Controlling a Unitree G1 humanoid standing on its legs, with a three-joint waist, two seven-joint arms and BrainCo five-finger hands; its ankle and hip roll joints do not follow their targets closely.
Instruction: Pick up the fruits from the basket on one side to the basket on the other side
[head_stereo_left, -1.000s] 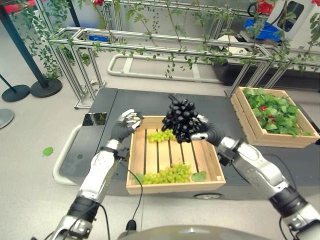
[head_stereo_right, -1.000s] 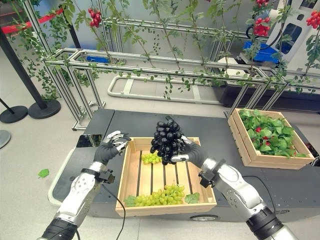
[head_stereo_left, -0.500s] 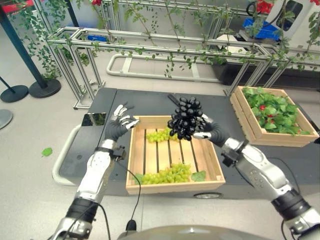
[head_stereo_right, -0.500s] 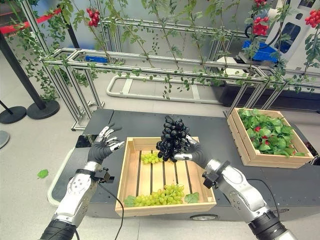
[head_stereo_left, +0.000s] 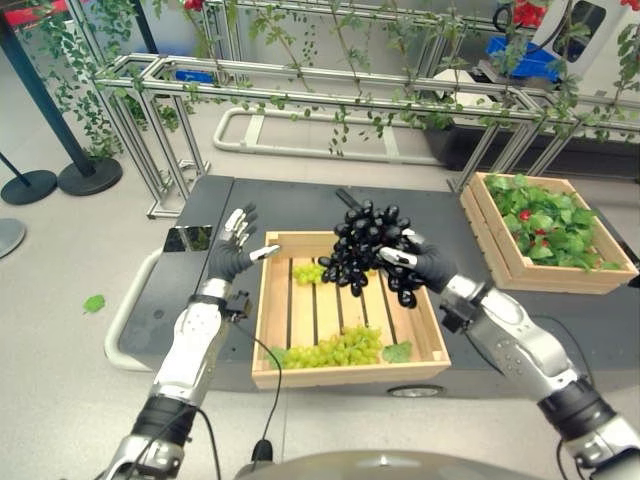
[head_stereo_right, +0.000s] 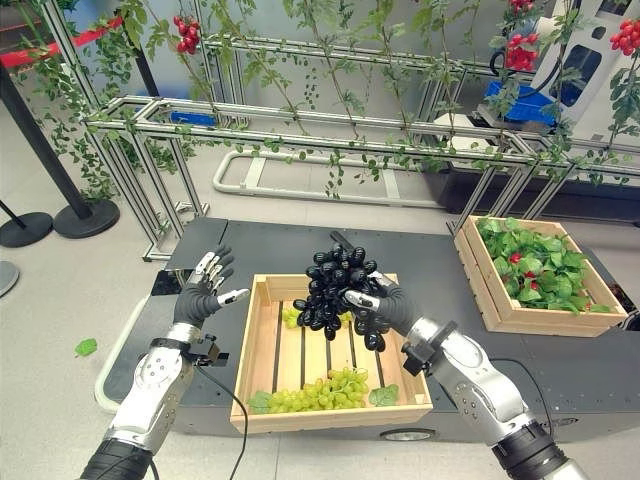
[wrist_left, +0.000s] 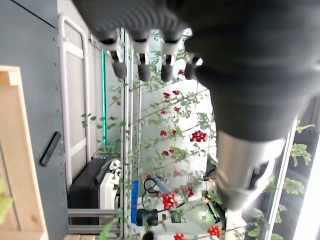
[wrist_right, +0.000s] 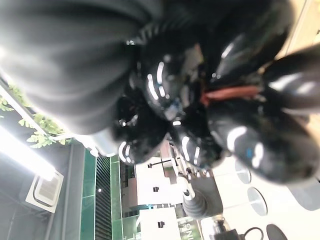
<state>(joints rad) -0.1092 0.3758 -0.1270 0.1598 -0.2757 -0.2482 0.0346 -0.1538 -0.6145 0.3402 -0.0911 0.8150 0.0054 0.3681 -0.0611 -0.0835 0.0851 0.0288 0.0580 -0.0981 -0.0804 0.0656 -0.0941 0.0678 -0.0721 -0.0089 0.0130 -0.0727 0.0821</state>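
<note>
From the left eye we see the right hand (head_stereo_left: 425, 266) up over the far half of the wooden crate (head_stereo_left: 430, 340), fingers curled round a bunch of black grapes (head_stereo_left: 362, 248) — the bunch is lifted clear of the slats and tipped over to the left. Under it, at the far end of the crate, lies a small bunch of green grapes (head_stereo_left: 310, 272); a longer green bunch (head_stereo_left: 330, 350) lies along the near wall with a green leaf (head_stereo_left: 397, 352) beside it. The left hand (head_stereo_left: 230, 255) hangs just left of the crate's far left corner, fingers spread and straight, holding nothing. Off to the right on the same dark platform (head_stereo_left: 200, 230) sits a second crate (head_stereo_left: 520, 270) full of leaves and red fruit.

From the right eye it's the same layout — black grapes aloft in the right hand, left hand splayed beside the crate.

The left wrist view shows us its own fingers (wrist_left: 142, 62) extended and empty, with vines and red berries (wrist_left: 197, 136) beyond and the crate's edge (wrist_left: 15, 150) at the side.

In the right wrist view glossy black grapes (wrist_right: 240, 115) press right against the dark cover, a reddish stem (wrist_right: 230, 93) running among them.
</note>
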